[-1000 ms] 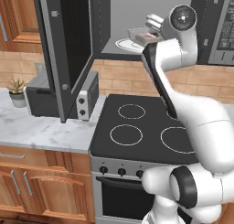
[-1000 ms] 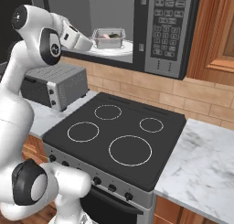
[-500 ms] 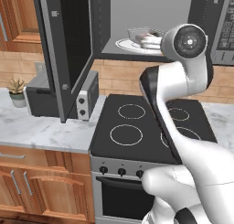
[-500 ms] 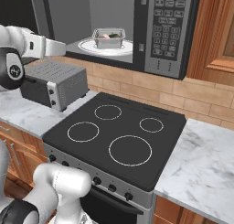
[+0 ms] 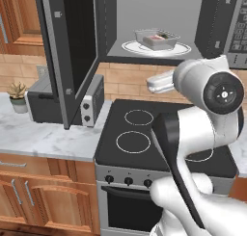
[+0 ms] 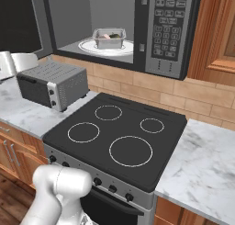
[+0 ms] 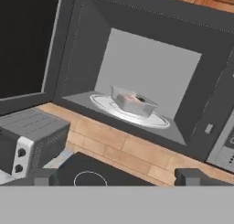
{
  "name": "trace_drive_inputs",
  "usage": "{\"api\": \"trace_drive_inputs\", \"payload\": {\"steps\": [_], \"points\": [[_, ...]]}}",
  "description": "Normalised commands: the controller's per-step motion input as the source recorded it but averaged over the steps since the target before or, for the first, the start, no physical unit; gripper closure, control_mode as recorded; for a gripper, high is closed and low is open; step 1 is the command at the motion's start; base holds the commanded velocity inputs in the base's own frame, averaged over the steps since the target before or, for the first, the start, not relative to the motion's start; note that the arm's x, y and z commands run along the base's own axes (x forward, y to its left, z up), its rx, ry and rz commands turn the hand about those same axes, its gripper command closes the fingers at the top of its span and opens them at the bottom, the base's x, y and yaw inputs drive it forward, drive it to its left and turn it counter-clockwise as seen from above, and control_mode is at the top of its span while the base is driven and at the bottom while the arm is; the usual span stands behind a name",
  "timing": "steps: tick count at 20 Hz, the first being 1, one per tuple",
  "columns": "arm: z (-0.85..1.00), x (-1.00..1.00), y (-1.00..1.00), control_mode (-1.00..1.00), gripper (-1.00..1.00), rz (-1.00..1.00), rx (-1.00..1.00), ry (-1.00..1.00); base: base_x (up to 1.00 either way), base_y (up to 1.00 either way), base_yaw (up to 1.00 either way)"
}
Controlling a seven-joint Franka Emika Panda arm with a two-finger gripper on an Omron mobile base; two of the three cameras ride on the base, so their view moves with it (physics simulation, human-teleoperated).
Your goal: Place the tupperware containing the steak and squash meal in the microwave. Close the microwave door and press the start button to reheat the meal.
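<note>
The clear tupperware (image 5: 157, 39) (image 6: 109, 38) (image 7: 132, 102), with the pinkish-red steak and squash meal inside, rests on the white turntable (image 6: 92, 47) in the microwave (image 6: 137, 31). The microwave door (image 5: 72, 52) (image 7: 27, 40) stands swung wide open to the left. My gripper (image 7: 118, 177) is open and holds nothing. It hangs back from the cavity, lower and to the left, looking up at the tub. The keypad strip (image 6: 167, 29) is on the right of the microwave.
A small grey toaster oven (image 6: 53, 84) (image 5: 62, 98) stands on the marble counter under the open door. A black stovetop (image 6: 114, 132) lies below the microwave. A small potted plant (image 5: 17, 93) sits at far left. My white arm (image 5: 212, 95) rises over the stove.
My arm has drawn back out of the microwave, down and to the left, with the jaws still open. The tupperware stays on the turntable.
</note>
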Motion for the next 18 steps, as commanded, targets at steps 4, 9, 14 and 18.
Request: {"api": "trace_drive_inputs", "payload": {"steps": [4,9,14,18], "points": [[0.0,-0.72,0.44,-1.0,-1.0,0.15,-0.35,0.15,0.0,0.0,0.0],[0.0,-0.48,0.59,-1.0,-1.0,0.09,-0.38,0.11,0.0,0.0,0.0],[-0.01,-0.25,0.66,-1.0,-1.0,0.03,-0.36,-0.04,0.0,0.0,0.0],[-0.18,-0.03,0.63,-1.0,-1.0,0.0,-0.32,-0.2,0.0,0.0,0.0]]}}
